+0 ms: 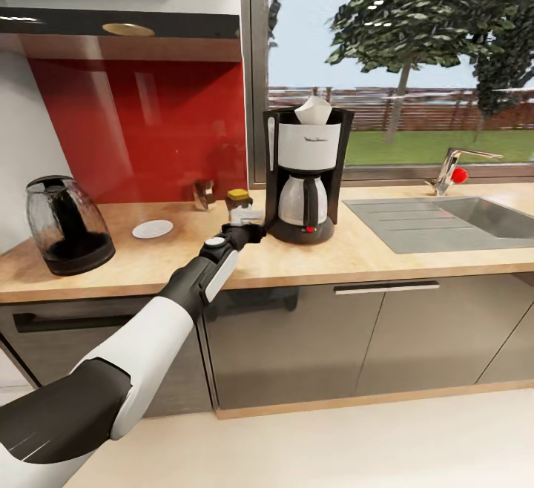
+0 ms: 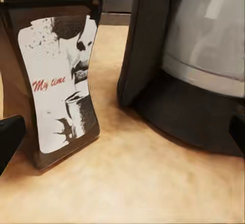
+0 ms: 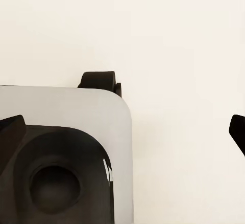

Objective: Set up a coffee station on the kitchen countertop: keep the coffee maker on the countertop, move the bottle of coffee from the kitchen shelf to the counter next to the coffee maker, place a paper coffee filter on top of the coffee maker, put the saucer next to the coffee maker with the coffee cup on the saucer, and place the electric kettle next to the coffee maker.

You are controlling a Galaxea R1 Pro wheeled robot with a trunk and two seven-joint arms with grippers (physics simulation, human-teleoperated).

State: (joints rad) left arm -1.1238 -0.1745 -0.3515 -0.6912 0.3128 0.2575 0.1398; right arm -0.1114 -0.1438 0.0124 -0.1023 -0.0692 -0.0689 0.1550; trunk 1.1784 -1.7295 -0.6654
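Note:
The coffee maker point(image 1: 304, 176) stands on the kitchen countertop point(image 1: 371, 251) by the window, with the white paper coffee filter point(image 1: 313, 110) on its top. Just left of it stands the bottle of coffee point(image 1: 239, 208), yellow-lidded; its label point(image 2: 56, 81) and the machine's carafe and base point(image 2: 194, 81) show close in the left wrist view. My left gripper point(image 1: 248, 233) point(image 2: 122, 132) is open just in front of the jar, not touching it. The saucer point(image 1: 152, 229) lies bare further left, and the electric kettle point(image 1: 67, 225) stands at the far left. My right gripper point(image 3: 122, 132) is open over pale floor.
The black kitchen shelf point(image 1: 119, 22) hangs above the red panel. A small shiny object point(image 1: 202, 195) sits against that panel behind the saucer. A steel sink point(image 1: 475, 217) with a tap point(image 1: 452, 169) lies right of the coffee maker. The robot's grey base point(image 3: 66, 157) is under the right gripper.

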